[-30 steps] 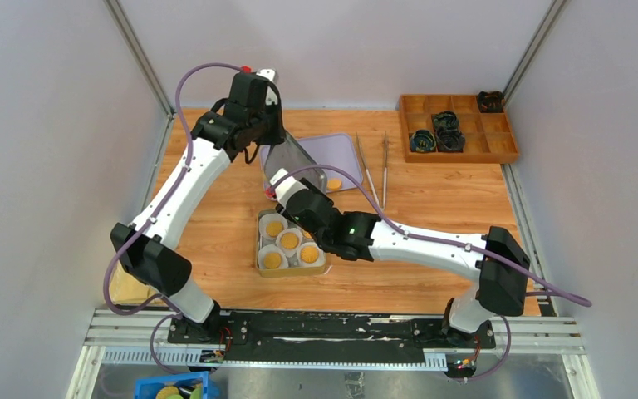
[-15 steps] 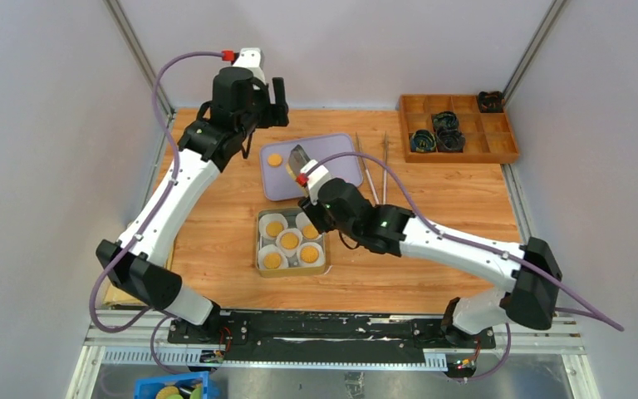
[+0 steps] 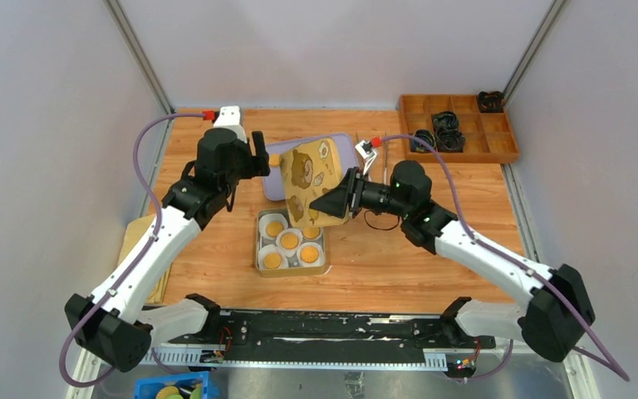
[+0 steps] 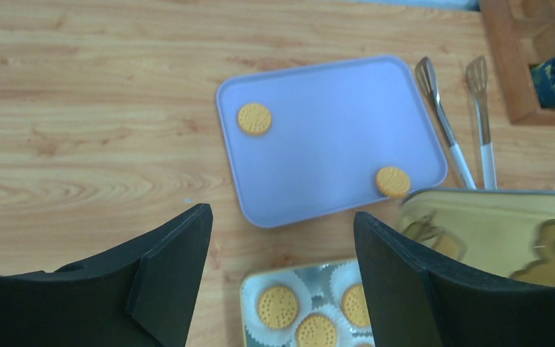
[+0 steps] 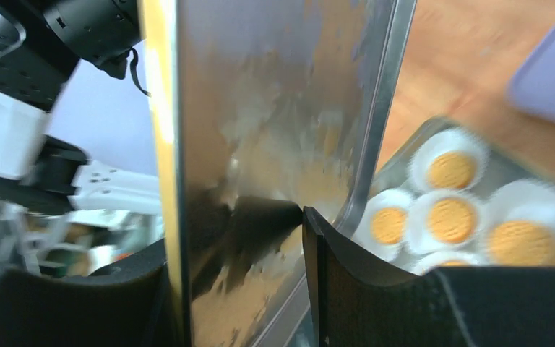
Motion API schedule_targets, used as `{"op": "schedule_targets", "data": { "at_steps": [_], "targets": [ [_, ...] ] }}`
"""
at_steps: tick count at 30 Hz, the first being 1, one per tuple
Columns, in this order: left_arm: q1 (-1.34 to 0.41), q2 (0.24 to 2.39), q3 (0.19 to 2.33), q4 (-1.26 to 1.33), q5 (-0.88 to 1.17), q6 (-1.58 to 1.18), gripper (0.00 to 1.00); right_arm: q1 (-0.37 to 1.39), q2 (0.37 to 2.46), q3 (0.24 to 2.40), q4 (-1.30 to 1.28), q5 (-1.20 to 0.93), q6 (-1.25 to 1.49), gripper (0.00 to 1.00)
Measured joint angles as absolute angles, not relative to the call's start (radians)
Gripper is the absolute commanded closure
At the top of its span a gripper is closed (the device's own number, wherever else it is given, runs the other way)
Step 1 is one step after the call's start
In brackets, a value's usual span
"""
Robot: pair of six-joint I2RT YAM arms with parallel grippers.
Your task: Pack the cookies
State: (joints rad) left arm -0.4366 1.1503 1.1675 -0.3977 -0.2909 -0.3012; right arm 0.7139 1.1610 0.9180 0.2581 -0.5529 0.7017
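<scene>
Several cookies (image 3: 289, 240) lie in white paper liners inside the open tin (image 3: 259, 249). Two more cookies (image 4: 254, 118) rest on the purple tray (image 4: 332, 137), one near its front right corner (image 4: 392, 181). My right gripper (image 3: 341, 199) is shut on the edge of the yellow tin lid (image 3: 309, 179), which stands tilted above the tin's far side with its printed face up. In the right wrist view the lid (image 5: 260, 130) sits between my fingers (image 5: 347, 267). My left gripper (image 4: 280, 217) hangs open and empty, left of the tray.
Two metal tongs (image 4: 441, 123) lie right of the tray. A wooden compartment box (image 3: 457, 125) with dark items stands at the back right. A blue bin (image 3: 166, 386) sits below the table's near edge. Grey walls close in both sides.
My left gripper opened and drew back left, away from the lid. My right arm rose and turned the lid so its printed face shows.
</scene>
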Motion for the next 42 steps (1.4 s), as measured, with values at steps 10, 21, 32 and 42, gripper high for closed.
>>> {"op": "schedule_targets", "data": {
  "at_steps": [10, 21, 32, 42],
  "targets": [
    [-0.437, 0.994, 1.093, -0.477, -0.327, -0.338, 0.25, 0.704, 1.415, 0.579, 1.086, -0.712, 1.369, 1.0],
    [-0.487, 0.913, 0.887, -0.533, -0.33, -0.41, 0.28, 0.805, 1.653, 0.545, 1.414, -0.668, 1.542, 0.99],
    [-0.512, 0.847, 0.823, -0.536, -0.323, -0.45, 0.29, 0.819, 1.656, 0.505, 1.196, -0.636, 1.401, 0.98],
    [-0.532, 0.833, 0.764, -0.533, -0.319, -0.461, 0.29, 0.82, 1.72, 0.522, 1.14, -0.625, 1.362, 0.52]
  ]
}}
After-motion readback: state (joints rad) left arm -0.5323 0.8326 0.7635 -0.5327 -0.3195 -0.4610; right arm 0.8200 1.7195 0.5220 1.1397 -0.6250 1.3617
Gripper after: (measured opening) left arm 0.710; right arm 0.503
